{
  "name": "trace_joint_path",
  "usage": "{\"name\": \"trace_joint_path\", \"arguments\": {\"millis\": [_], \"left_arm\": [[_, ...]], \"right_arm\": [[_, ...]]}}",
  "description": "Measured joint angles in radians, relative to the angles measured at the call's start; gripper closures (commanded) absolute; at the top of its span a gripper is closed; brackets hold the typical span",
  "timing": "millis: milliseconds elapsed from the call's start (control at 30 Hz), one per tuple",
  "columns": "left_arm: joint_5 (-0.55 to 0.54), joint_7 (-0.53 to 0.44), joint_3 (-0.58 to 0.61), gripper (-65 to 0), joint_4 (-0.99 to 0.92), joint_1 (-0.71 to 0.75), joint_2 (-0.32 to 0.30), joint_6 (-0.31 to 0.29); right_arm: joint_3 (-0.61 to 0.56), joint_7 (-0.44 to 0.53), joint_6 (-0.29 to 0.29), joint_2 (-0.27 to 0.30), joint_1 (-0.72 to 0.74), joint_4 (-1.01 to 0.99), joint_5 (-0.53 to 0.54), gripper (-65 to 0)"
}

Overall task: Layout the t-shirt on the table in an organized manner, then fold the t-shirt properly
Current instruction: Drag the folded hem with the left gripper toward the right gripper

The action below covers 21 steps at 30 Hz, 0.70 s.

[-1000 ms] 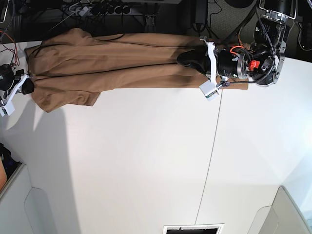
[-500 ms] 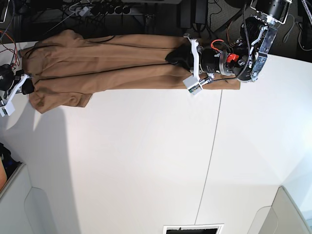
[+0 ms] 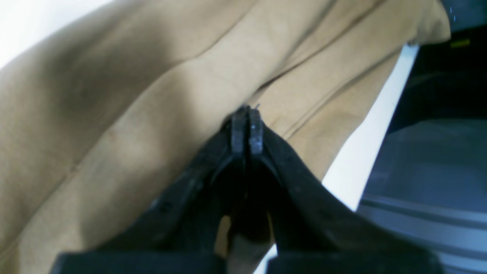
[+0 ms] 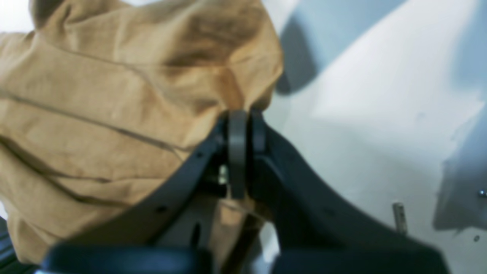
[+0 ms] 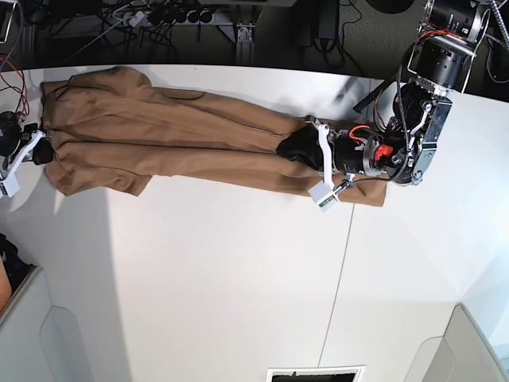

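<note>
T-shirt [image 5: 183, 139] stretched long across far side of table [image 5: 238, 278], left end and mid-body pinched.
Left gripper [image 3: 247, 127] clamped on cloth mid-body (pads pressed together); right gripper [image 4: 241, 129] clamped on bunched edge.

— Where does the t-shirt [image 5: 167, 135] lie?

— On the table [image 5: 238, 278], stretched in a long band along the far edge, from near the far left corner to past the seam [image 5: 343, 263] on the right.

— And that seam?

— It runs from the near edge up toward the far edge, right of the middle; the shirt's right end crosses its far end.

— The arms?

— The left gripper [image 5: 286, 149] sits on the shirt just left of the seam, its body over the cloth's right end. The right gripper [image 5: 45, 151] is at the left edge, touching the shirt's left end.

— Near side?

— The shirt reaches none of it; a dark slot [image 5: 314, 374] sits at the near edge.
</note>
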Motion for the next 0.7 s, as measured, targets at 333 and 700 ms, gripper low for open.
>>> {"name": "trace_joint_path", "arguments": {"millis": [333, 700], "left_arm": [[0.016, 0.006, -0.002, 0.0, -0.032, -0.035, 0.019, 0.004], [-0.034, -0.010, -0.006, 0.0, -0.114, -0.044, 0.022, -0.008]], "right_arm": [[0.055, -0.077, -0.003, 0.000, -0.127, 0.135, 0.068, 0.0], [0.202, -0.083, 0.001, 0.000, -0.336, 0.301, 0.093, 0.0]]}}
